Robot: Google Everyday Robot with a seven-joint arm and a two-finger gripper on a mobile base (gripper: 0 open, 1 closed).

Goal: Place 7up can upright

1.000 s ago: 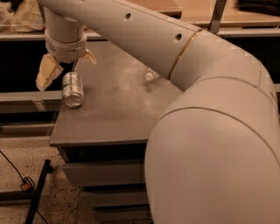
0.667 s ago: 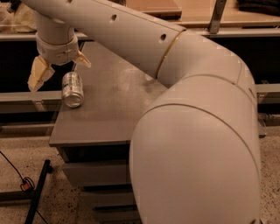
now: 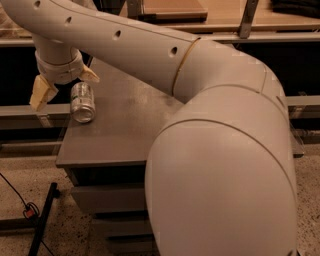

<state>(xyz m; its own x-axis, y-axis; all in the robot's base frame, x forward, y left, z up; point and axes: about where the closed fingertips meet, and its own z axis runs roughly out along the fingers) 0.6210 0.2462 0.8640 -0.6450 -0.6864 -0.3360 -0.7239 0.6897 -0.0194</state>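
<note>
The 7up can (image 3: 82, 102) is a small silver can lying on its side near the left edge of the grey table (image 3: 125, 135), one shiny end facing me. My gripper (image 3: 64, 86) hangs above the can's far end, at the table's left edge. Its two cream fingers are spread apart, one finger (image 3: 42, 92) out past the table's left edge and the other (image 3: 89, 75) just above and right of the can. The fingers hold nothing.
My large cream arm (image 3: 220, 150) fills the right and middle of the view and hides much of the table. A wooden shelf (image 3: 175, 12) runs behind. A black cable with a red clip (image 3: 30, 211) and a dark bar (image 3: 42, 220) lie on the speckled floor at lower left.
My gripper has shifted left and a little down, away from the can's upper end. The can lies where it was.
</note>
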